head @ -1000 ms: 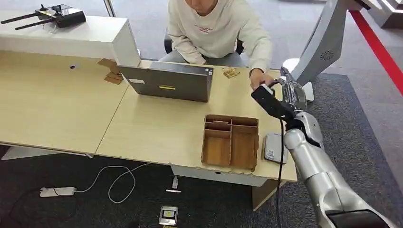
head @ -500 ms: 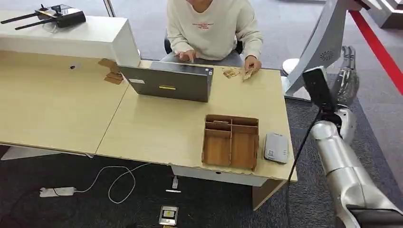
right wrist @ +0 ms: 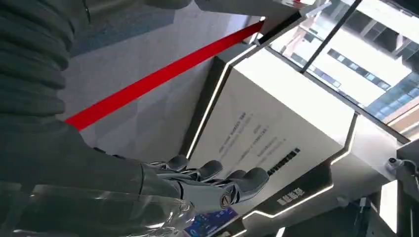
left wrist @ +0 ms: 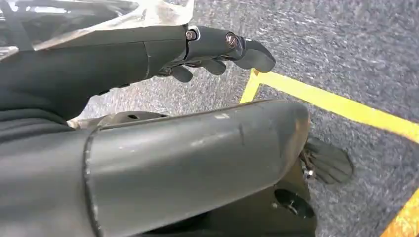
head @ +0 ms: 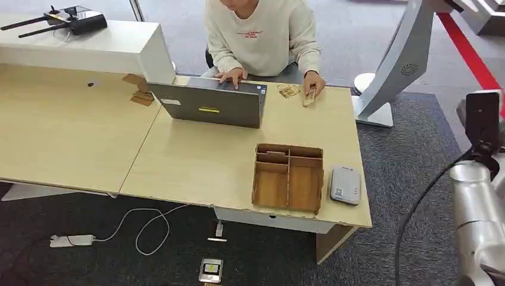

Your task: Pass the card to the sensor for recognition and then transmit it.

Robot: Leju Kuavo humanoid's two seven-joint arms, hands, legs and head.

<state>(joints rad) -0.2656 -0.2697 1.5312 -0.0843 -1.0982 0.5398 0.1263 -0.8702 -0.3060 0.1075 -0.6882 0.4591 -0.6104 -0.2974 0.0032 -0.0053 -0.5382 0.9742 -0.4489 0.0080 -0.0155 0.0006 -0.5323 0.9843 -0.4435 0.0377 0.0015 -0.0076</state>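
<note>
While the left hand (left wrist: 217, 49) hangs over grey carpet with dark fingers loosely curled and holding nothing, the small tan wooden card (head: 309, 95) lies beyond the brown wooden divided tray (head: 289, 177), under a person's hand (head: 314, 85). Right of the tray, off the desk, the right hand (right wrist: 207, 180) extends its fingers side by side, holding nothing, well apart from that card.

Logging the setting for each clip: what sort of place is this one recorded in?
Probably an office reception or front desk: a person works at a laptop on a long wooden counter, with a card reader near its edge and carpeted floor around it.
</note>
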